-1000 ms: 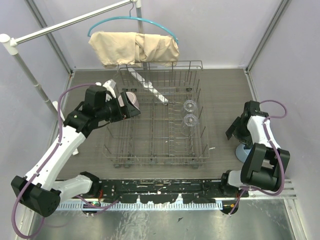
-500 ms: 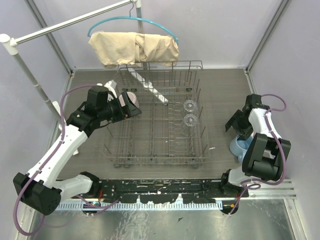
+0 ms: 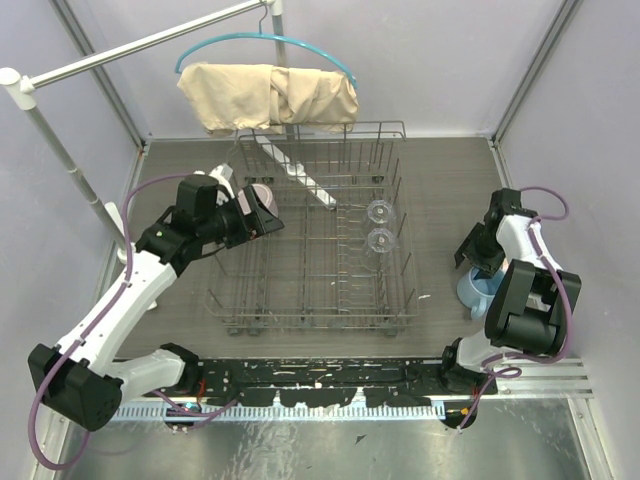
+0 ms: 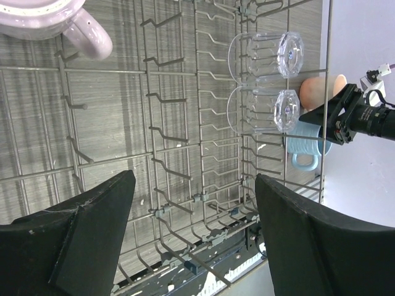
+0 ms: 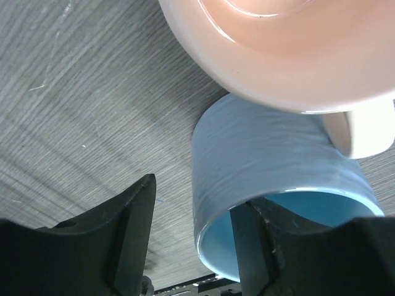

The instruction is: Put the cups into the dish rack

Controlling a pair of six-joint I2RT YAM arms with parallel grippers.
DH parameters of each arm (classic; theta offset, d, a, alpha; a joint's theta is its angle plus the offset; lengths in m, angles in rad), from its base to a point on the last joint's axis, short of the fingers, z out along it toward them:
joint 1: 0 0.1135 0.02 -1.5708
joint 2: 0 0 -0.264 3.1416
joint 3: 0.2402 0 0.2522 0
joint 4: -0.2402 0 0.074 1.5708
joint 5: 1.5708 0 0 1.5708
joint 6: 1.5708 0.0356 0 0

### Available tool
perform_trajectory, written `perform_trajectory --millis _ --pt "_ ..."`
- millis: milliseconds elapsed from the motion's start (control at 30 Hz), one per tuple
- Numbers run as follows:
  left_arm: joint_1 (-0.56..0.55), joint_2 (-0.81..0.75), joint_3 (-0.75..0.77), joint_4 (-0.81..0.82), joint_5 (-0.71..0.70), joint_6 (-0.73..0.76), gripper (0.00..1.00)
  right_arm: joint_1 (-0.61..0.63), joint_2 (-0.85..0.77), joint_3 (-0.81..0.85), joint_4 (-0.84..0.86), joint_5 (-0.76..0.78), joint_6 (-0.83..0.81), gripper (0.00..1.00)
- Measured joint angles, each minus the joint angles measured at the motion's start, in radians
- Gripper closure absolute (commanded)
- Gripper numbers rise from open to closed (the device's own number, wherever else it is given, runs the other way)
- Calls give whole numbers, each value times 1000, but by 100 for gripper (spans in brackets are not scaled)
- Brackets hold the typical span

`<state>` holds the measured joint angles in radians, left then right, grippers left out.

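Note:
The grey wire dish rack (image 3: 312,318) stands mid-table. Two clear glass tumblers (image 3: 379,212) (image 3: 379,240) lie in its right side. The mauve-pink mug (image 3: 262,198) rests in its back left corner. My left gripper (image 3: 255,221) is open and empty just beside that mug, over the rack; in the left wrist view (image 4: 192,180) the mug (image 4: 43,18) lies ahead of it. My right gripper (image 3: 473,258) is closing on the light blue mug (image 3: 478,292). In the right wrist view (image 5: 197,197) one finger is inside the blue mug (image 5: 259,154) and one outside. The peach-orange mug (image 5: 284,49) touches it.
A teal hanger with beige cloth (image 3: 268,95) hangs from a white rail over the rack's back edge. A white strip (image 3: 297,172) lies in the rack's back. Purple walls close in on three sides. A black rail (image 3: 320,375) runs along the near edge.
My right gripper has shifted slightly at the light blue mug, one finger now inside it. My left gripper has barely moved, staying open by the mauve-pink mug.

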<state>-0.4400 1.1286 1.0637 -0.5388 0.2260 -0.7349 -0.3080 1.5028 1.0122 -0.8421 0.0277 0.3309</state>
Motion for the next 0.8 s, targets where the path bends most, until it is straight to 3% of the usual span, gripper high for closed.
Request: perform_trajectory --millis 167,233,400,800 --pt "0 -15 -17 1 -6 -5 14 0 14 -31 16 11 -14 55" --pt "0 -23 -18 1 -9 -6 15 0 24 -38 18 19 -16 72" --pt "0 -45 -18 0 -16 -6 14 0 40 -47 44 7 -19 97" --pt "1 -62 -17 -3 -10 -8 14 1 -8 -38 31 -84 -11 99"
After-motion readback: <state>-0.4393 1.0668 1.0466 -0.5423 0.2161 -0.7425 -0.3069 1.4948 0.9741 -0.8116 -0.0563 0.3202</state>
